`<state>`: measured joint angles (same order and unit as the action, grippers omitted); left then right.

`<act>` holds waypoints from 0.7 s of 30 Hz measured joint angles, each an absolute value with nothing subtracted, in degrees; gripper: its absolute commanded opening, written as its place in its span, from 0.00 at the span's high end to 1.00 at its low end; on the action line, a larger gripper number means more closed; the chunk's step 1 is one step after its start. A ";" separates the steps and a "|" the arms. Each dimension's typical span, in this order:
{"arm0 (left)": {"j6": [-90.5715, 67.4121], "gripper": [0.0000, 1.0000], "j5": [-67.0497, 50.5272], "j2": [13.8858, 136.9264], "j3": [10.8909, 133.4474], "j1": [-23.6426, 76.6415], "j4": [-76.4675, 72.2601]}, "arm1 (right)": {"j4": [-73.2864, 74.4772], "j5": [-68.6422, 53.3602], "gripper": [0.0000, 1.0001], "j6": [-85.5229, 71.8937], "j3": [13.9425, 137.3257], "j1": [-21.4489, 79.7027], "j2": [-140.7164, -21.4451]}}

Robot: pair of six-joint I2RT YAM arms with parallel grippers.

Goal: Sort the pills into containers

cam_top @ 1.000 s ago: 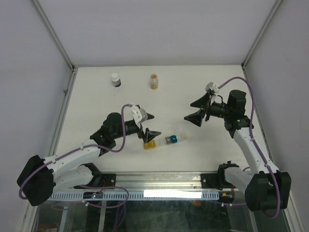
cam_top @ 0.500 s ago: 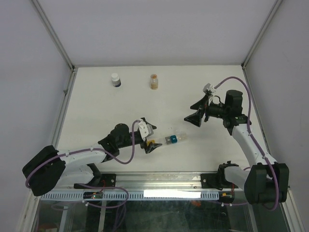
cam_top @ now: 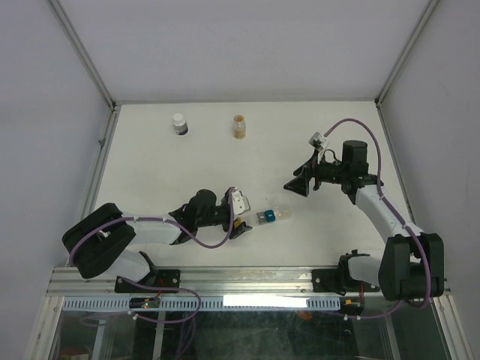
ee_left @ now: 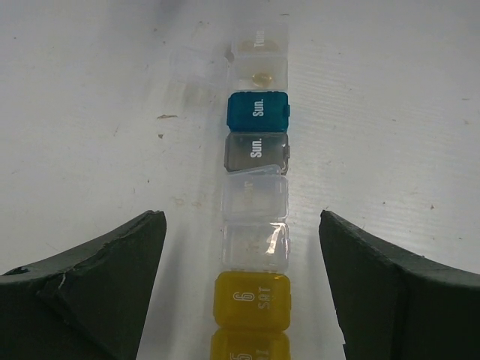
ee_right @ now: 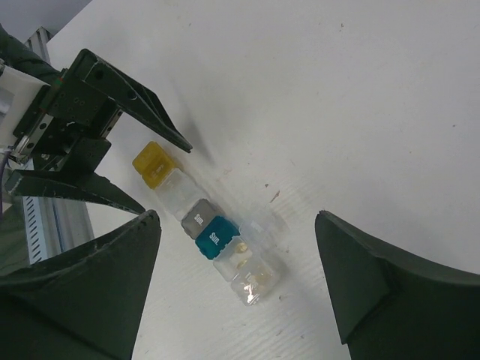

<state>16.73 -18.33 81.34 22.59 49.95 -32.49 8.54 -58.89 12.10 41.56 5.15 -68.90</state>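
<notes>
The pillbox strip (ee_left: 256,196) lies on the white table; its yellow cubes (ee_left: 251,300) are nearest my left wrist, then clear, grey and blue (ee_left: 258,112) cubes, then clear ones. A tan pill (ee_left: 261,77) shows in a far clear cube. My left gripper (ee_left: 241,221) is open and low, its fingers either side of the yellow end, not touching. My right gripper (ee_right: 236,217) is open and empty above the strip (ee_right: 214,229); a few pills (ee_right: 259,281) sit in the end clear cubes. The vial of orange pills (cam_top: 239,127) stands at the back.
A white-capped dark bottle (cam_top: 179,124) stands at the back left, left of the vial. The strip (cam_top: 271,216) lies near the table's front edge (cam_top: 247,268), with the left gripper (cam_top: 241,217) over its left end and the right gripper (cam_top: 300,180) further back right.
My left arm has stretched out low to the right, bringing its open fingers around the strip's yellow end. My right gripper has shifted slightly. The strip has not moved.
</notes>
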 measured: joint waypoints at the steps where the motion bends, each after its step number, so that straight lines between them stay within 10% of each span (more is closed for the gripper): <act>1: 17.15 0.16 -18.33 81.60 22.79 49.95 -32.45 | 8.64 -58.61 0.15 12.08 41.56 5.48 -69.38; 12: 19.31 0.26 -18.33 84.47 23.53 50.94 -30.37 | 9.43 -54.41 0.34 9.93 44.05 7.09 -76.40; 21: 19.49 0.44 -18.20 86.80 25.12 51.86 -27.83 | 11.60 -48.77 0.80 6.98 49.08 8.16 -87.55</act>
<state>19.49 -18.20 86.80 25.12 51.86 -27.83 11.60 -48.77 6.98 49.08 8.16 -87.55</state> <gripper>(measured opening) 0.585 0.270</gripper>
